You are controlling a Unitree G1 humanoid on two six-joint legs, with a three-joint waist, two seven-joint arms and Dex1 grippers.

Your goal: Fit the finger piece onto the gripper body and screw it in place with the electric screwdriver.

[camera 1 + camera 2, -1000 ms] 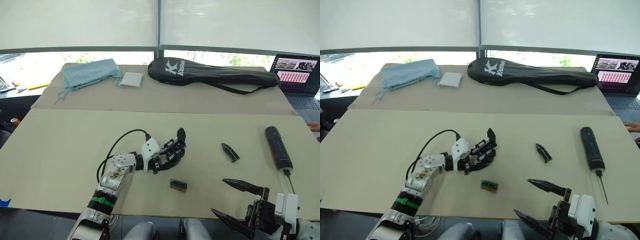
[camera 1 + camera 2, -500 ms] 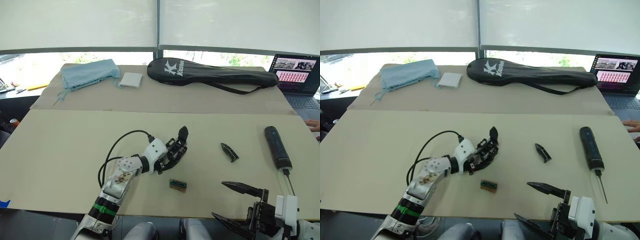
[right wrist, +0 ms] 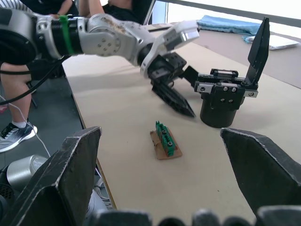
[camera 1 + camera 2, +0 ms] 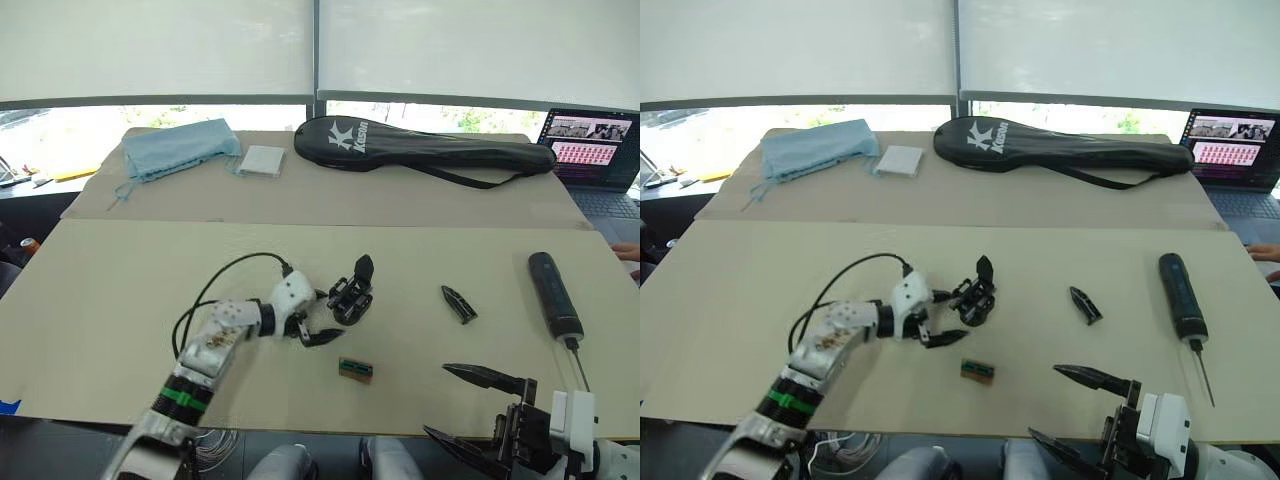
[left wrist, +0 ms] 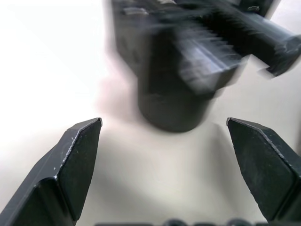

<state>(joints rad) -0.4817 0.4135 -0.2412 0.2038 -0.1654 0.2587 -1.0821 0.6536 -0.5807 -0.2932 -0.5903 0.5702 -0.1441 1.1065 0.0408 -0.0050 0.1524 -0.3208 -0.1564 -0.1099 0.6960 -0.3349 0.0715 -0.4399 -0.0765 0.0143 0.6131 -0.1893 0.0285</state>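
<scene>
The gripper body [image 4: 352, 296] stands on its round base mid-table, its one black finger pointing up. My left gripper [image 4: 316, 317] is open just to its left, not touching it. In the left wrist view the body [image 5: 186, 66] sits a little beyond the two spread fingers [image 5: 70, 165]. The finger piece [image 4: 460, 304] lies alone to the right of the body. Further right lies the electric screwdriver [image 4: 556, 296], its bit toward the front edge. My right gripper [image 4: 437, 400] is open and empty near the front edge; its wrist view shows the body [image 3: 223, 96] and the left gripper [image 3: 169, 82].
A small green-and-brown box [image 4: 356, 369] lies just in front of the gripper body. At the back are a black racket bag [image 4: 420, 145], a blue cloth [image 4: 180, 146] and a white packet [image 4: 263, 160]. A laptop [image 4: 598, 150] stands far right, with a person's hand [image 4: 630, 250] at the edge.
My left gripper has let go of the gripper body and drawn back to the left. The body now stands by itself on the table. The right arm has not moved.
</scene>
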